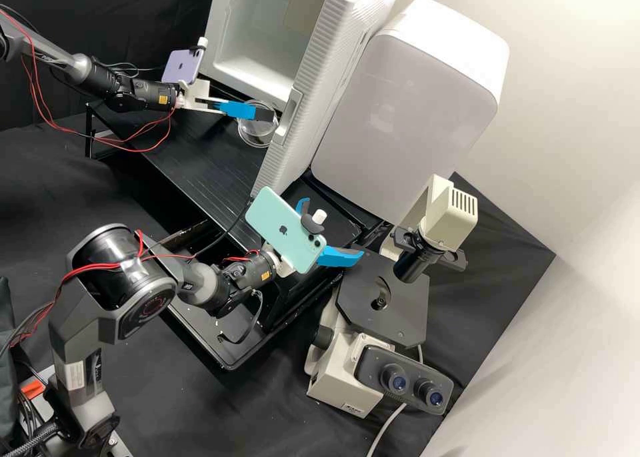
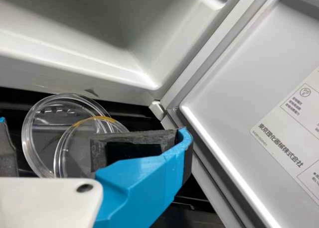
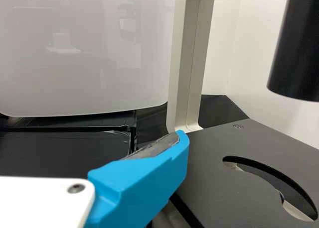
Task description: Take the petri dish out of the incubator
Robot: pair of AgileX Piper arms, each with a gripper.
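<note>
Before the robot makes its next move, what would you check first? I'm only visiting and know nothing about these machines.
1. The white incubator has its door open: ok.
2. The clear round plastic petri dish is outside the chamber, over the black shelf: ok.
3. The left claw has a firm hold on the dish: cannot tell.
4. The dish's lid sits square: no. In the left wrist view two clear rims look offset.
5. The right claw is open and well away from the dish, by the grey-white microscope: ok.
</note>
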